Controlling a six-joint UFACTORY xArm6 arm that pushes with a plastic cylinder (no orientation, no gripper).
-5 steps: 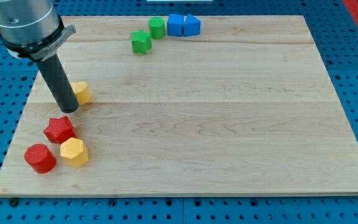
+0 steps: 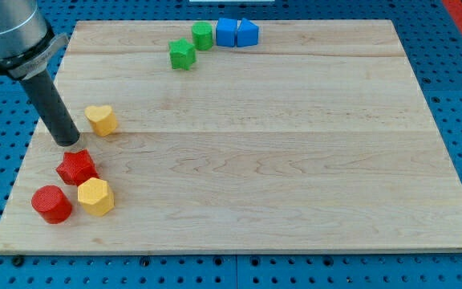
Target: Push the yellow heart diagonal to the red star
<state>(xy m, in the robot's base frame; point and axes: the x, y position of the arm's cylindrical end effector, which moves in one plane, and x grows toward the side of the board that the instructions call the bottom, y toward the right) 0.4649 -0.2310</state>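
Observation:
The yellow heart (image 2: 101, 120) lies near the board's left edge, about midway up. The red star (image 2: 76, 167) lies below it and slightly to the left, a short gap apart. My tip (image 2: 68, 141) rests on the board just left of the yellow heart and just above the red star, clear of both. The dark rod rises from it up and to the left, out of the view's top-left corner.
A yellow hexagon (image 2: 95, 196) and a red cylinder (image 2: 51, 203) sit right below the red star. A green star (image 2: 182, 54), a green cylinder (image 2: 203, 35), a blue cube (image 2: 226, 32) and a blue triangle (image 2: 247, 33) cluster at the board's top edge (image 2: 311, 22).
My tip has moved left, off the yellow heart it was covering. The heart now shows whole. No block has clearly shifted.

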